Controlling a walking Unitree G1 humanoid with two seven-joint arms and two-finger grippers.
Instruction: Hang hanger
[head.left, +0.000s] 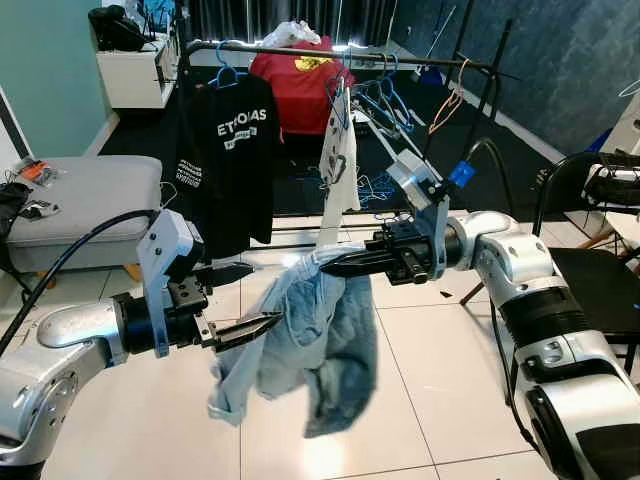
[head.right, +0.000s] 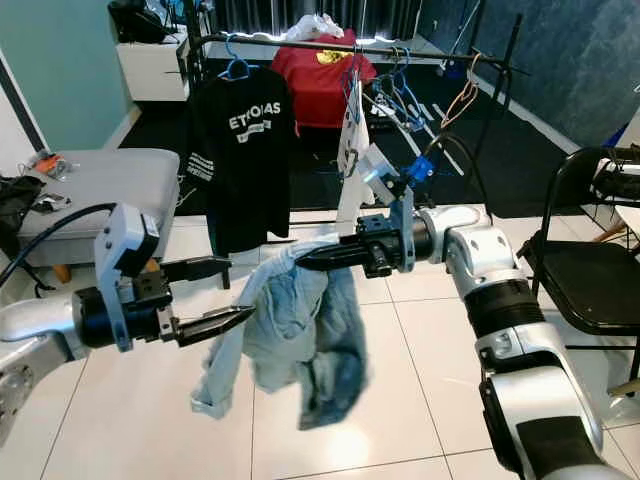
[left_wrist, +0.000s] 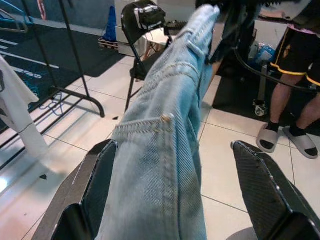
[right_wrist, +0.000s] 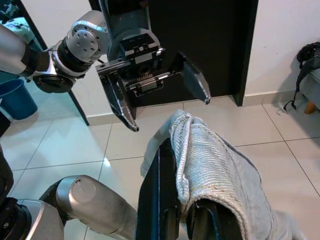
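— Where do the jeans (head.left: 305, 345) hang?
— Between the 2 grippers: the right gripper (head.left: 340, 265) is at their top edge, the left gripper (head.left: 255, 300) is lower and to the left, at their side.

— What stands behind them?
— A clothes rack (head.left: 420, 60) across the room, with a t-shirt (head.left: 228, 160) on its left part and hangers (head.left: 385, 100) further right.

— And at the sides?
— A bench (head.left: 85, 200) on the left, a chair (head.left: 590, 250) on the right.

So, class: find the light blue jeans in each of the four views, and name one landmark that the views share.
Left eye: jeans centre, hanging between both tools.
Right eye: centre.
Left wrist: between open fingers.
Right wrist: draped over the tool.
Landmark: tiled floor.
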